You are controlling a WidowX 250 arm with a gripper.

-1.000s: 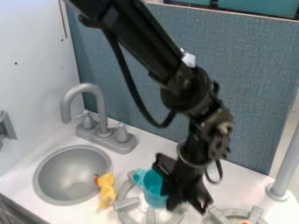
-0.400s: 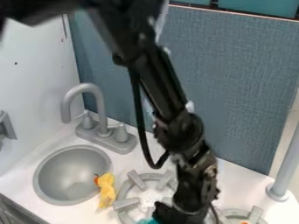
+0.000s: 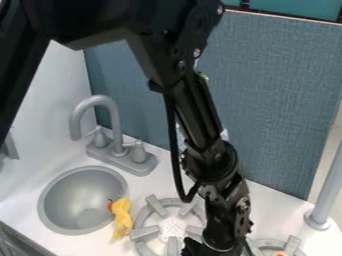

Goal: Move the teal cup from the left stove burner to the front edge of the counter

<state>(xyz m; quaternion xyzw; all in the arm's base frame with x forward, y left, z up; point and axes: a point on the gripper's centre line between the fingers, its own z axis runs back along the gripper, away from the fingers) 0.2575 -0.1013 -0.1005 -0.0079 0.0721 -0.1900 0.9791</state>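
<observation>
Arm (image 3: pixel 196 112) moved nearer — by round gray burner (image 3: pixel 144 233).

Cropped Short, Near and Far

From where I'm standing, the near edge cuts off the hand (image 3: pixel 194 248), both the left burner (image 3: pixel 144 233) and right burner (image 3: pixel 292 245), and a dark cabinet (image 3: pixel 15 242). The black arm (image 3: pixel 204 107) covers the left burner's right side and runs out of sight at the far edge, which also crops the teal panels (image 3: pixel 294 9). An orange spot (image 3: pixel 280 254) is too small to make out.
</observation>
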